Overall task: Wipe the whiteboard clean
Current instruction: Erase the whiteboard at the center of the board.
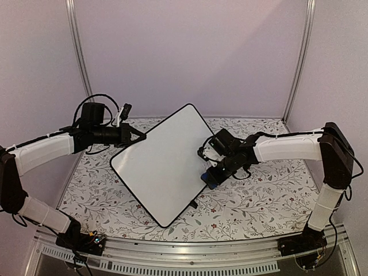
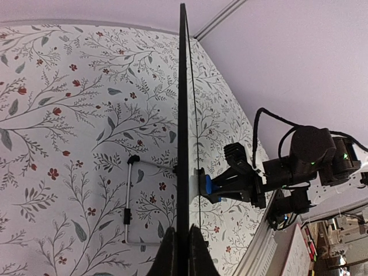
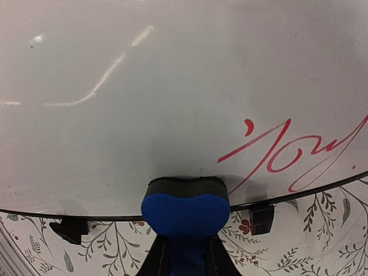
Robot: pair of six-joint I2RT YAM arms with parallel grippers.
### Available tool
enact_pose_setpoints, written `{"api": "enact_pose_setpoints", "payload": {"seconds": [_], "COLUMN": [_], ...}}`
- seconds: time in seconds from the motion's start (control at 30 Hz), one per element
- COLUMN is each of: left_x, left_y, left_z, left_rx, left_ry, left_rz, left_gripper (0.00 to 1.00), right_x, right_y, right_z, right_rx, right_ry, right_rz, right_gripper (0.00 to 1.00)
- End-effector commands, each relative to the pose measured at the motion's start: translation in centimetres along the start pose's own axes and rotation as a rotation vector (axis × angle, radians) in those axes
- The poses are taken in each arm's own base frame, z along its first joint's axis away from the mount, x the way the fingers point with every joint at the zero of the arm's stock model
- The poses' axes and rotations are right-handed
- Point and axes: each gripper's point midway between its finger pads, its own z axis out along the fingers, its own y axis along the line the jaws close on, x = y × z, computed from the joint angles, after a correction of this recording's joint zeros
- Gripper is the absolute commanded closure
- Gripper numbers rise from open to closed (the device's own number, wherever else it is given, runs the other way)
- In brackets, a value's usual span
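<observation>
Left gripper: jaws clenched on the rim of the whiteboard, on its upper-left side.
Right gripper: jaws grasping a blue eraser, whose dark felt is pressed to the board face just above the lower rim.
Whiteboard: tilted up over the flowered table, between the two arms.
Writing: red marker script, just right of the eraser.
Underside: black feet below the rim.
</observation>
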Motion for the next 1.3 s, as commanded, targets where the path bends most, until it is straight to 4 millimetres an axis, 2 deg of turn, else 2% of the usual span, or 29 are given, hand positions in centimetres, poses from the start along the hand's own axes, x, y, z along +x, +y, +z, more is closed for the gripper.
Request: {"api": "enact_pose_setpoints", "payload": {"seconds": [0.0, 0.2, 0.33, 0.37, 0.6, 0.8, 1.03, 1.27], "left_x": [0.2, 0.1, 0.2, 0.2, 0.2, -0.1, -1.1, -2.6], "left_y": [1.9, 1.9, 1.9, 1.9, 1.9, 1.6, 1.2, 1.0], "left_z": [0.0, 0.0, 0.0, 0.0, 0.1, -0.3, -1.6, -3.4], "left_rx": [-0.061, -0.060, -0.061, -0.061, -0.061, -0.051, -0.058, -0.037], "left_ry": [-0.006, -0.006, -0.006, -0.005, -0.005, -0.005, -0.024, -0.079], "left_rz": [-0.013, -0.014, -0.016, -0.014, -0.013, 0.005, 0.042, 0.040], "left_gripper": [1.00, 1.00, 1.00, 1.00, 1.00, 1.00, 1.00, 1.00], "right_x": [3.2, 3.8, 3.2, 2.8, -4.0, -7.4, -9.3, -8.9], "right_y": [0.1, 0.1, 0.1, 0.2, -0.7, -2.0, -2.1, -2.3], "right_z": [0.9, 0.6, 0.3, 0.0, -3.4, -4.9, -6.2, -5.7], "right_rx": [-0.021, -0.023, -0.022, -0.024, 0.001, 0.024, 0.014, 0.019], "right_ry": [0.092, 0.100, 0.085, 0.073, -0.067, -0.113, -0.154, -0.142], "right_rz": [0.025, 0.031, 0.030, 0.027, 0.001, -0.020, -0.031, -0.030], "right_gripper": [0.92, 0.92, 0.92, 0.92, 0.92, 0.91, 0.91, 0.91]}}
